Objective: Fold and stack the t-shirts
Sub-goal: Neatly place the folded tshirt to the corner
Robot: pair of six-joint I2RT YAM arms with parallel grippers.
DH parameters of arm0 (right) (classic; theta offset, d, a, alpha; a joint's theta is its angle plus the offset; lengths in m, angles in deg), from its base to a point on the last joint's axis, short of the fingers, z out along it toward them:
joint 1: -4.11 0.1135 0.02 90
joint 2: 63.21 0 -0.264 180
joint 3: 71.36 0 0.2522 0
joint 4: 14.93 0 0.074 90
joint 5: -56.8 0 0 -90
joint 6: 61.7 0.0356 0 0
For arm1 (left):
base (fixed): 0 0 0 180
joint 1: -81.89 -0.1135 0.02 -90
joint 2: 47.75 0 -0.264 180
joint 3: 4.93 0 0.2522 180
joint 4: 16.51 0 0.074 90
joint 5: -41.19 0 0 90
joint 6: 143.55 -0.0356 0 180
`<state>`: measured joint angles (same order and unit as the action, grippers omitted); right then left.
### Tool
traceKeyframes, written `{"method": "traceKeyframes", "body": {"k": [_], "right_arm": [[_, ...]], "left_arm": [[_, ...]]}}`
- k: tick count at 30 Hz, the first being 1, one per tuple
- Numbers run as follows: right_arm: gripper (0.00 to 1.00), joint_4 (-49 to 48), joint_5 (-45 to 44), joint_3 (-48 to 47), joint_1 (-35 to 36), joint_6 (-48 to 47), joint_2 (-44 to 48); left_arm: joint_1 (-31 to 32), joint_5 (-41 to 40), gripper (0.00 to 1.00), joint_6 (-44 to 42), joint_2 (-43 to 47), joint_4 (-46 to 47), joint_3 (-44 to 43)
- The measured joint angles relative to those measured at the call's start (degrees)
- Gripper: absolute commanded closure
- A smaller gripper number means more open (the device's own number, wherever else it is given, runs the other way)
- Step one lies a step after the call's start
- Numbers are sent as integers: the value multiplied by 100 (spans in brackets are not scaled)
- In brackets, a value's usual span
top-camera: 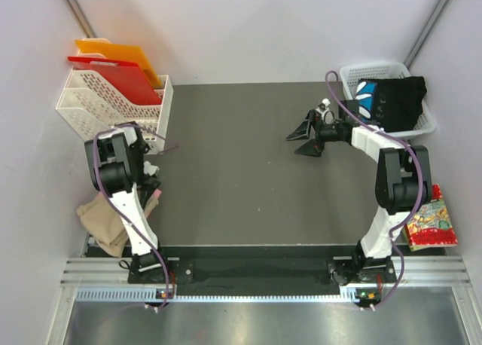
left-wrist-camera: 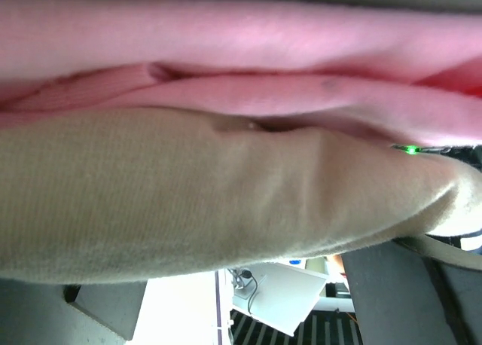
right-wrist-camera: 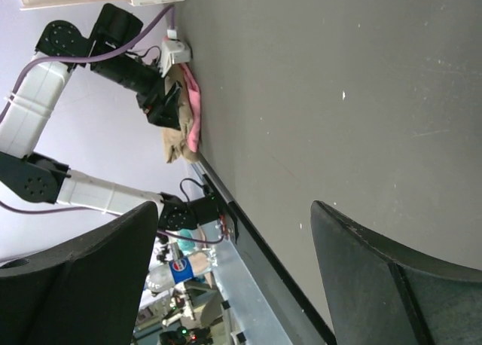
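Note:
The beige t-shirt (top-camera: 105,221) lies crumpled off the mat's left edge, with the pink t-shirt (top-camera: 155,199) on its far side. My left gripper (top-camera: 151,178) is down at this pile. In the left wrist view the pink shirt (left-wrist-camera: 263,44) and beige shirt (left-wrist-camera: 188,202) fill the frame; the left gripper (left-wrist-camera: 241,277) has its jaws apart, with the tips hidden under the beige cloth. The black printed t-shirt (top-camera: 395,100) lies in a white basket (top-camera: 350,77). My right gripper (top-camera: 303,138) is open and empty above the mat (right-wrist-camera: 233,232). The right wrist view shows the left gripper (right-wrist-camera: 162,108) at the pile.
A white rack (top-camera: 113,108) at the back left holds a red board (top-camera: 113,77) and an orange board (top-camera: 120,53). A colourful packet (top-camera: 431,224) lies by the right arm's base. The dark mat (top-camera: 248,179) spans the table between the arms. Walls close in both sides.

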<state>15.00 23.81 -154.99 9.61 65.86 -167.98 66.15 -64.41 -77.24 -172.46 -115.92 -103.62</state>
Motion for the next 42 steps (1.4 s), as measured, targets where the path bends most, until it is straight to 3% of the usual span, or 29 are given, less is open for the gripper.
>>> {"method": "traceKeyframes", "body": {"k": [10, 18, 24, 42], "right_arm": [[15, 144, 4, -79, -37, -59, 0], [11, 754, -365, -509, -42, -553, 2], [9, 1351, -1056, -787, -42, -1141, 352], [7, 1906, -2090, -476, -24, -1904, 1119]], "left_arm": [[85, 564, 1, -57, 459, 101, -52], [317, 1261, 1, -168, 1650, 817, -2258], [831, 1488, 1, -103, 2686, 885, -2535], [1338, 3373, 1, 323, 2227, 898, -2529]]}}
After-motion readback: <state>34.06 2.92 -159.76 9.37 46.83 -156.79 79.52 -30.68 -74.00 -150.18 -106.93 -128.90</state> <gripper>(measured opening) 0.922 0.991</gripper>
